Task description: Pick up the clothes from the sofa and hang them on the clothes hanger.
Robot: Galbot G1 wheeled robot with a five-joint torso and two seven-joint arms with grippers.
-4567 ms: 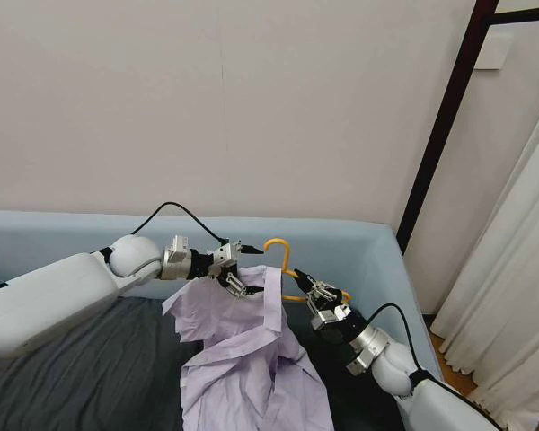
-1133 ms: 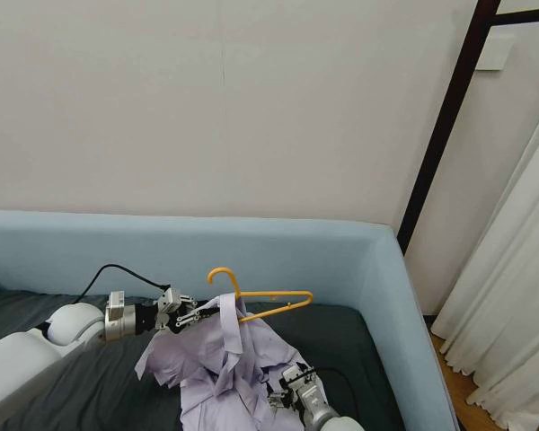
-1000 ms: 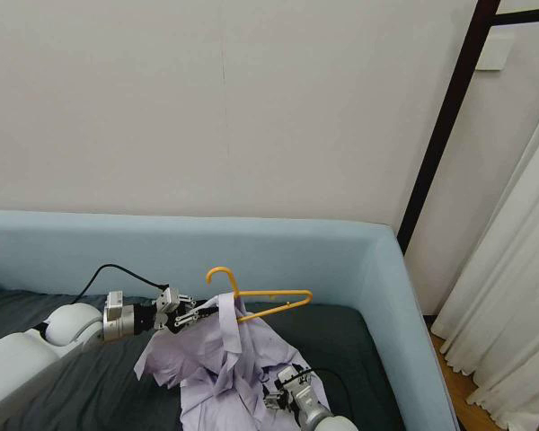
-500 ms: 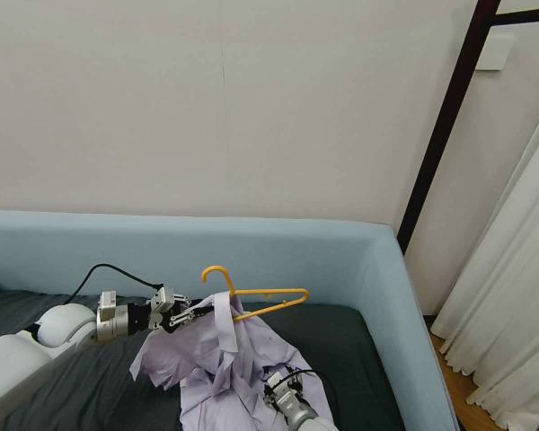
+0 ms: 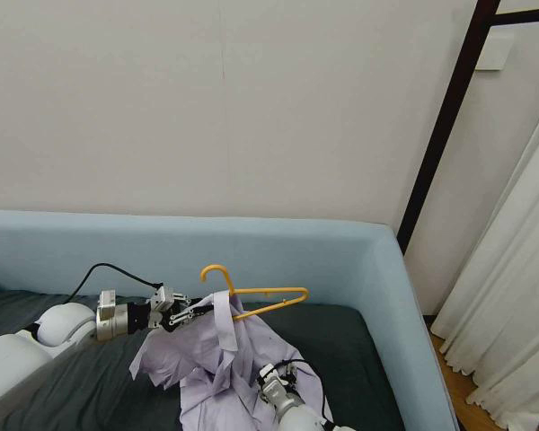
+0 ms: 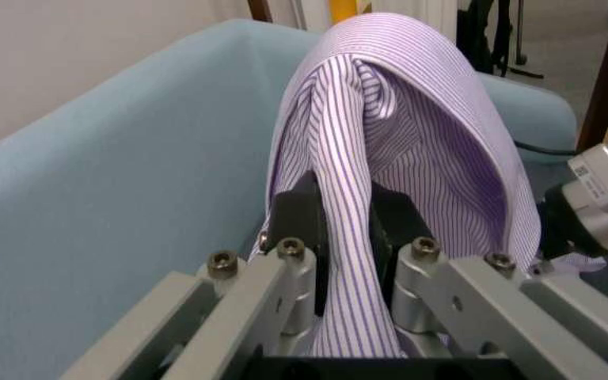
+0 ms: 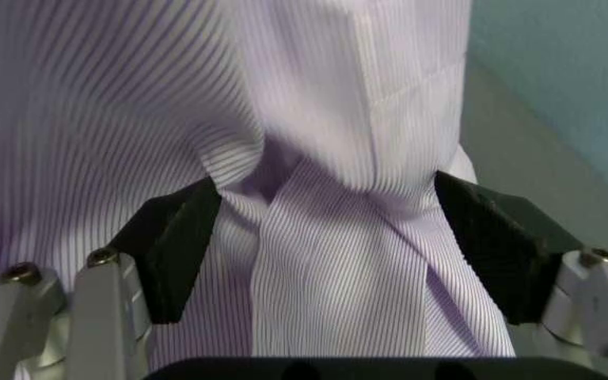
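Gripping a fold of the shirt (image 6: 389, 119) just below the hanger (image 5: 260, 293), the left jaws are clenched on the cloth and hold it above the sofa (image 5: 359, 260), near its backrest. The hanger's hook points up and its far end juts free to the right. The right jaws stand spread wide, low among the shirt's hanging folds, with cloth bunched between them but not pinched. The risk, I judge, is the hanger: as far as shows, nothing grips it directly, so a swing of the left arm could tip it out. If the right jaws close on that bunch and pull, they could drag the shirt off it. Against the earliest frame, shirt and hanger sit lower and further left, and the right jaws have left the hanger's end and dropped below.
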